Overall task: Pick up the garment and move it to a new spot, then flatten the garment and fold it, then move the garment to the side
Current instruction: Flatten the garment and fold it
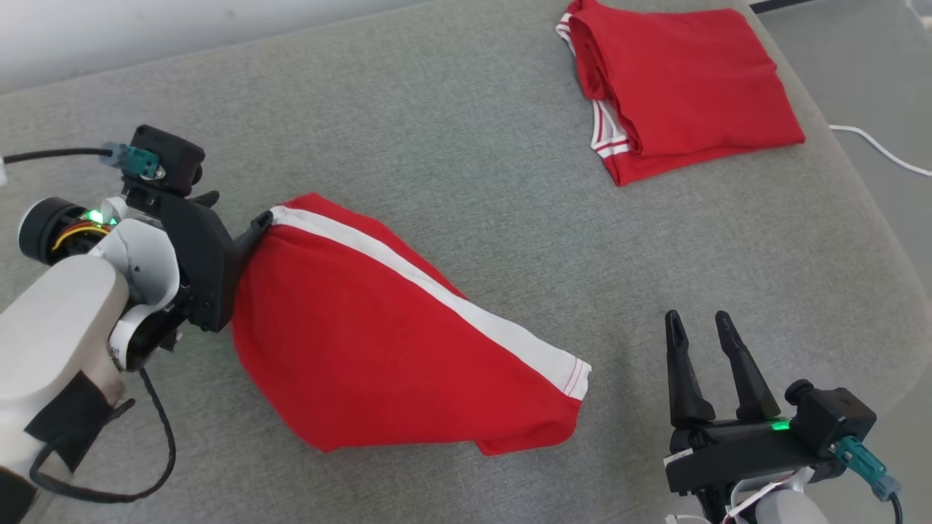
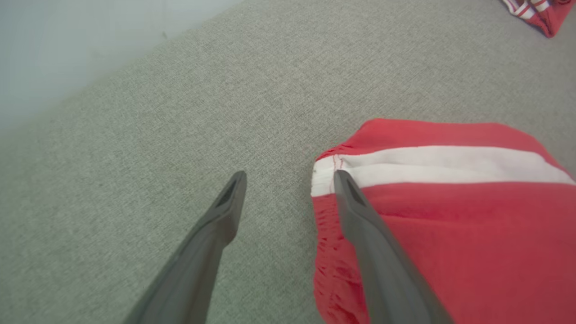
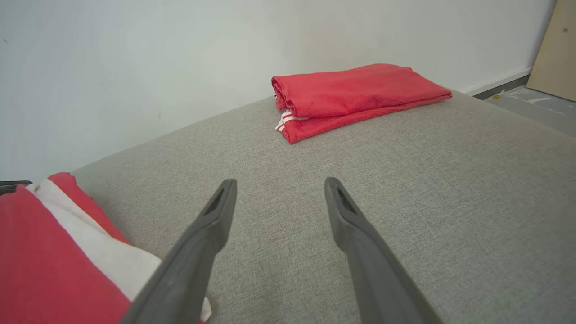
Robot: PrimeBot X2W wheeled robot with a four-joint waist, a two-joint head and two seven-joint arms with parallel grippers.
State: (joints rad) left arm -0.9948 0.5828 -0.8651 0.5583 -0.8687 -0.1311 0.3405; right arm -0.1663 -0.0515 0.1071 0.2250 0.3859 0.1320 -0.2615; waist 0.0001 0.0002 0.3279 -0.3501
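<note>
A red garment (image 1: 378, 342) with a broad white stripe lies bunched on the grey cushion (image 1: 473, 145). It also appears at the right of the left wrist view (image 2: 450, 225) and at the lower left of the right wrist view (image 3: 45, 252). My left gripper (image 1: 233, 211) is open at the garment's upper-left corner. In its own view (image 2: 289, 175) one finger (image 2: 360, 216) lies over the white-striped corner, and bare cushion shows between the fingers. My right gripper (image 1: 698, 320) (image 3: 280, 182) stands open to the right of the garment, apart from it, with nothing between its fingers.
A second red garment (image 1: 677, 80) (image 3: 355, 94) (image 2: 540, 13) lies folded at the cushion's far right corner. A white cable (image 1: 881, 149) runs over the floor beyond the right edge. A pale wall bounds the far side, and a wooden board (image 3: 553, 49) leans there.
</note>
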